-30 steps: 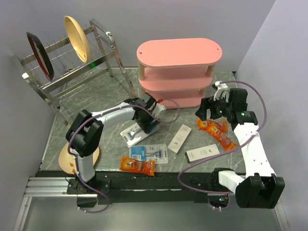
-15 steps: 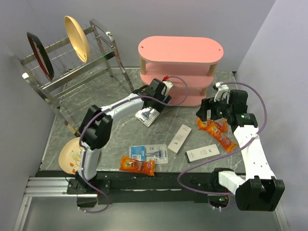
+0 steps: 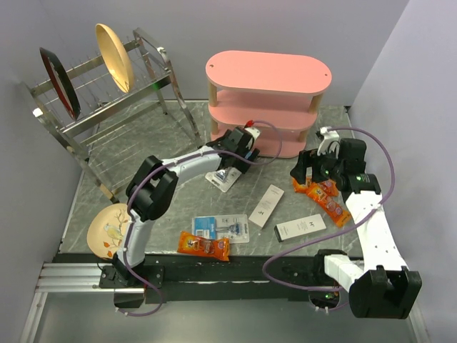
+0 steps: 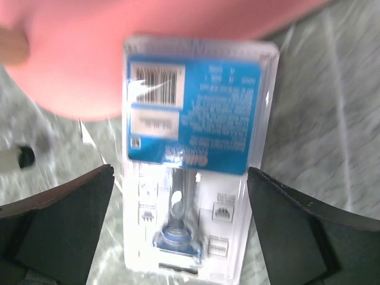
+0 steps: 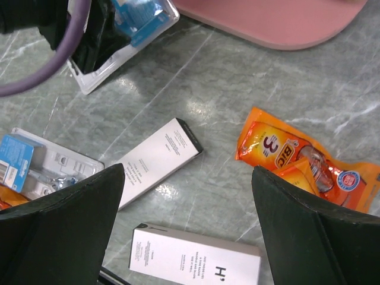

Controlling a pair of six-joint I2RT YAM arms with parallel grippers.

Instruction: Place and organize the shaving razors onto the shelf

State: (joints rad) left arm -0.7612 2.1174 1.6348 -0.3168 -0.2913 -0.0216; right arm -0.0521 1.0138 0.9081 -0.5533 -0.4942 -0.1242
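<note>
One of the shaving razors, a blue-and-white blister pack (image 3: 225, 178), lies on the grey table just in front of the pink shelf's (image 3: 268, 71) lowest board. My left gripper (image 3: 228, 168) hangs over it, open. In the left wrist view this pack (image 4: 196, 148) lies between the wide-spread fingers (image 4: 59, 231), with a thin gap on the left, and its far end overlaps the pink board (image 4: 83, 53). A second razor pack (image 3: 221, 227) lies flat near the front edge. My right gripper (image 3: 308, 171) hovers open over the table, holding nothing (image 5: 187, 219).
A wire dish rack (image 3: 107, 107) with a yellow plate (image 3: 114, 57) and a dark plate (image 3: 58, 82) stands back left. Two white boxes (image 3: 265, 206) (image 3: 300, 227) and orange packets (image 3: 203, 245) (image 3: 321, 193) lie on the table. A patterned plate (image 3: 111, 232) sits front left.
The left arm carried the razor pack from mid-table toward the shelf's base, and its jaws have spread wider around it. The right arm has barely moved.
</note>
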